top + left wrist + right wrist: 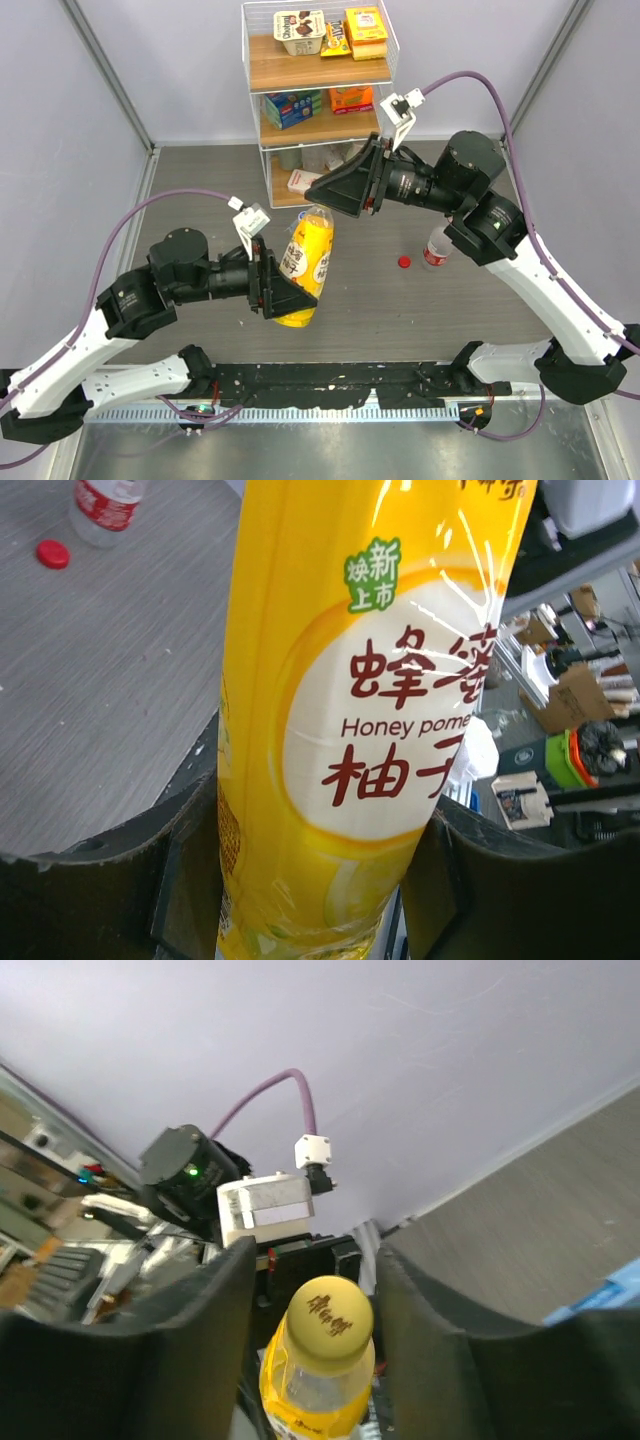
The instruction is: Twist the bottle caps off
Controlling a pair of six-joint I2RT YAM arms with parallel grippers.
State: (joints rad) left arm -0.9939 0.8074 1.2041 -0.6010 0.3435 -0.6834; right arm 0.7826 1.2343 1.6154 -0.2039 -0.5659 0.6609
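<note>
Slippage looms: left gripper clamps the yellow-orange plastic juice bottle, right gripper gapes around its yellow cap. Twisting could spin the bottle.

In the top view, the juice bottle was near the middle of the counter. The left tool was around its 6 o'clock end and the right tool straddled the cap at its 12 o'clock end. The shelf rack stood behind at 12 o'clock, and a small bottle sat out at 3 o'clock, with a loose cap just beside it at its 8 o'clock.
</note>
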